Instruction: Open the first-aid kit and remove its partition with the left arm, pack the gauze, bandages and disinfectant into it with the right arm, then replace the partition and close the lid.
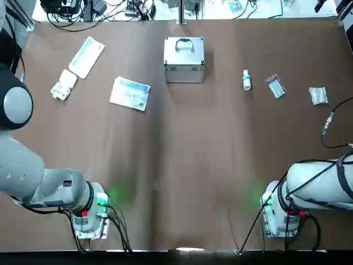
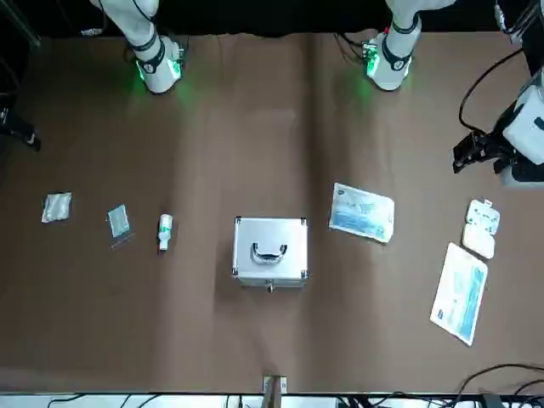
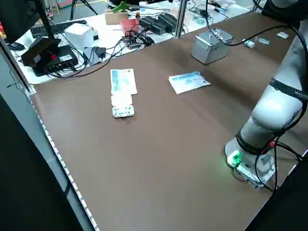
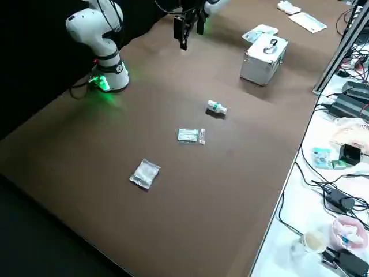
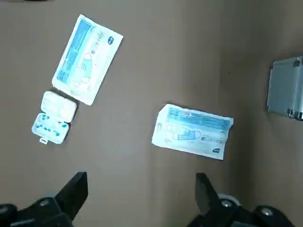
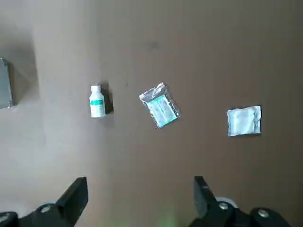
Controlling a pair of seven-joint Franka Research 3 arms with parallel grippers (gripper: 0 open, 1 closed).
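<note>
Closed case point(image 1: 184, 59), lid point(image 1: 184, 51) down, mid-table; both grippers raised, jaws spread.
The wrist views show the fingers; three packets left, disinfectant point(image 1: 246, 80) plus two packets right.

- Brown worktop point(image 1: 182, 165) carries everything
- Closed silver first-aid kit point(image 1: 184, 59) at middle of far edge
- Toward right edge: disinfectant point(image 1: 246, 80), clear packet point(image 1: 275, 86), white packet point(image 1: 318, 95)
- Toward left edge: printed packet point(image 1: 130, 93), long packet point(image 1: 86, 57), small white case point(image 1: 64, 85)

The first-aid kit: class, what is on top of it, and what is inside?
On the shut lid lies its folding metal handle. The first-aid kit is closed, so its inside, the partition included, is hidden.
</note>
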